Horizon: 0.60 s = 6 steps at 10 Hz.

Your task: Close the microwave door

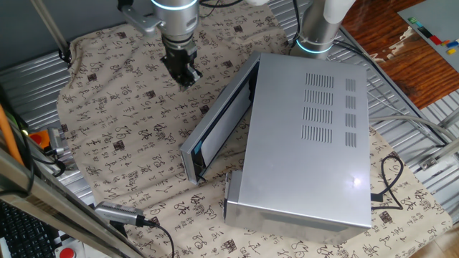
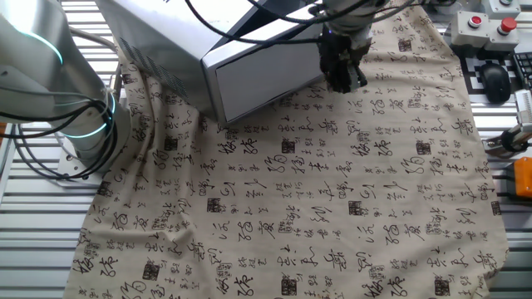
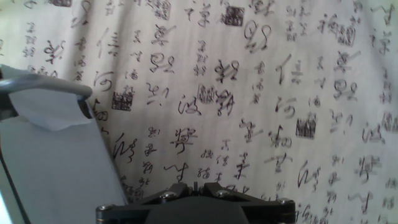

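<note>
- Near us in one fixed view, we see a grey camera with a cable, mounted above the edge of the cloth (image 1: 136, 136) with black writing on it.
- The cloth covers the table, and the big silver microwave (image 1: 308, 143) sits on it, to the right.
- The microwave has rows of vent slots (image 1: 319, 107) on its top.
- The door (image 1: 219, 122) is on the microwave's left side. It is partly open, swung out at its near end, with a dark gap behind it.
- Farther back and to the left of the door, the gripper (image 1: 183, 73) hangs well above the cloth. We see it near the door, but we cannot tell if it touches.
- The jaws are closed. They look like one dark lump in both fixed views.
- In the hand view, we see the door (image 3: 53, 158) at the left, and cloth (image 3: 261, 93) everywhere else.
- In the other fixed view, the gripper (image 2: 344, 73) is right by the door's (image 2: 266, 83) end.
</note>
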Each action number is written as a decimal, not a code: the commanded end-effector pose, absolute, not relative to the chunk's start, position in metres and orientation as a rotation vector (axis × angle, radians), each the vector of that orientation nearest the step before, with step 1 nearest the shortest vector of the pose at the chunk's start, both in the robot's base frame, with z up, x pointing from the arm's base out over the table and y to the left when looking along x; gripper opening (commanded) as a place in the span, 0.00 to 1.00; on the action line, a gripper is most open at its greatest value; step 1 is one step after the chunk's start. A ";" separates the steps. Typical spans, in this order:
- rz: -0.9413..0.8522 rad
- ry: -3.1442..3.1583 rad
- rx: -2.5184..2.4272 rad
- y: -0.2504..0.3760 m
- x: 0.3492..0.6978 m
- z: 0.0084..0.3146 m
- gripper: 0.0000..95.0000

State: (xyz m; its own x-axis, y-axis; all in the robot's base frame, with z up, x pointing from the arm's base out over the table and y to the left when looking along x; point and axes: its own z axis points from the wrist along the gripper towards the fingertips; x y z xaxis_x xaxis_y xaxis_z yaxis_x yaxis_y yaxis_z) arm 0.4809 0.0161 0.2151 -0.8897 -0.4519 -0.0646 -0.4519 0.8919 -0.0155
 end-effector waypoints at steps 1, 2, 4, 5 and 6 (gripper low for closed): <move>0.014 2.946 -0.903 0.016 0.490 0.214 0.00; 0.019 2.951 -0.891 0.019 0.495 0.218 0.00; 0.027 2.972 -0.881 0.026 0.511 0.226 0.00; 0.031 2.978 -0.869 0.030 0.520 0.230 0.00; 0.033 2.981 -0.862 0.035 0.529 0.232 0.00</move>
State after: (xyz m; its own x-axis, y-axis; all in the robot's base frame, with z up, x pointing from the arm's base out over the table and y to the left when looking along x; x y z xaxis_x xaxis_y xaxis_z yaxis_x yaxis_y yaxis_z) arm 0.5319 0.0374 0.2323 -0.8203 -0.5703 -0.0428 -0.5712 0.8207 0.0142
